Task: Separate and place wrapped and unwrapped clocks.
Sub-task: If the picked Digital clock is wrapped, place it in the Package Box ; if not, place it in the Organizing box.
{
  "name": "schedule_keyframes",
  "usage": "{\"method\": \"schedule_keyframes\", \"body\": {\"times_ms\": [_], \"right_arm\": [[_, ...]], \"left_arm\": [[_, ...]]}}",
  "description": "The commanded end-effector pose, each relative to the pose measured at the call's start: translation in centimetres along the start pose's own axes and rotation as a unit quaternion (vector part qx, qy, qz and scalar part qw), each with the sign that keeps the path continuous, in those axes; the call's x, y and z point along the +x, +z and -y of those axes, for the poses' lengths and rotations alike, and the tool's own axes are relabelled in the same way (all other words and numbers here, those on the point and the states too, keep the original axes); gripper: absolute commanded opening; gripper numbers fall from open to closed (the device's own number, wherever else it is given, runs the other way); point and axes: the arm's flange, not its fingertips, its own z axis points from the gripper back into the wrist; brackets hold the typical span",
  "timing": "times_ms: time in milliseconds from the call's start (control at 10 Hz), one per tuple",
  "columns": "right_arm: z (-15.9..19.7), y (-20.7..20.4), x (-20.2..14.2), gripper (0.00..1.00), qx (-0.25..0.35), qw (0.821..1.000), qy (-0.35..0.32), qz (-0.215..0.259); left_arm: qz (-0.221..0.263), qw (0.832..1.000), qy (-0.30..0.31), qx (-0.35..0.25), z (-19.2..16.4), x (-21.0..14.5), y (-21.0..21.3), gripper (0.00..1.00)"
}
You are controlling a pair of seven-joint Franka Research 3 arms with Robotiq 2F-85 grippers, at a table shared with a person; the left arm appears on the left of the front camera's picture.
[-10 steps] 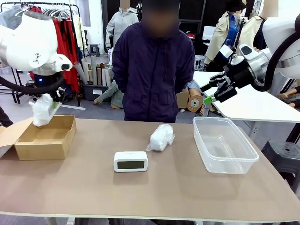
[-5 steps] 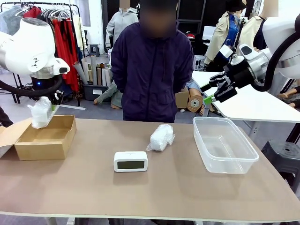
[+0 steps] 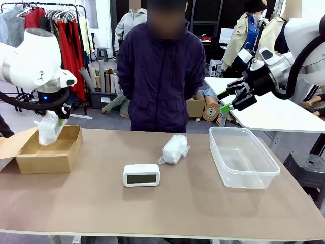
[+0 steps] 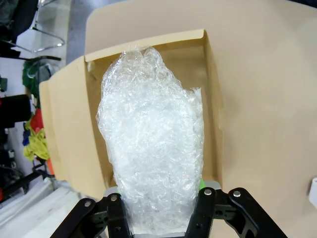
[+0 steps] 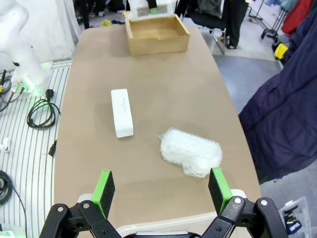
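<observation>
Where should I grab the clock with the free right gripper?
Come straight down on the clock and pinch its middle across the front and back faces. It stands upright with the display toward the robot, thin front to back and long side to side, so that is the narrow span.

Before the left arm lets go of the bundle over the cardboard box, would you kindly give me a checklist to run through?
1. Left pincer shut on the wrapped bundle: ok.
2. Bundle above the cardboard box opening: ok.
3. Box floor free of other items: cannot tell, the bundle hides part.
4. Bundle's lower end resting on the box floor: cannot tell.
5. Right pincer open, raised above the table: ok.
6. Second bundle and white clock apart on the table: ok.
</observation>
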Motion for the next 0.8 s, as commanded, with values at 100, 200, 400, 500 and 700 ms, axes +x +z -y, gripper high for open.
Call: {"method": "schedule_keyframes", "body": {"times_ms": [100, 200, 400, 500, 700], "right_arm": [[0.0, 0.1, 0.2, 1.00, 0.000, 1.000, 0.002, 0.005], [0.0, 0.1, 0.2, 1.00, 0.000, 1.000, 0.002, 0.005], [0.0, 0.1, 0.2, 1.00, 0.000, 1.000, 0.002, 0.005], [0.0, 0.1, 0.2, 1.00, 0.000, 1.000, 0.002, 0.005], [0.0, 0.1, 0.2, 1.00, 0.000, 1.000, 0.002, 0.005]], "left_arm": [[0.021, 0.999, 0.039, -0.006, -1.5, -0.1, -4.5, 0.00], [0.026, 0.999, 0.042, 0.005, -2.0, -0.1, -5.5, 0.00], [0.026, 0.999, 0.035, 0.021, -3.2, 0.1, -7.4, 0.00], [0.019, 0.999, 0.030, 0.021, -3.9, 0.1, -8.3, 0.00], [-0.001, 1.000, 0.014, 0.020, -4.6, -0.1, -9.9, 0.00]]}}
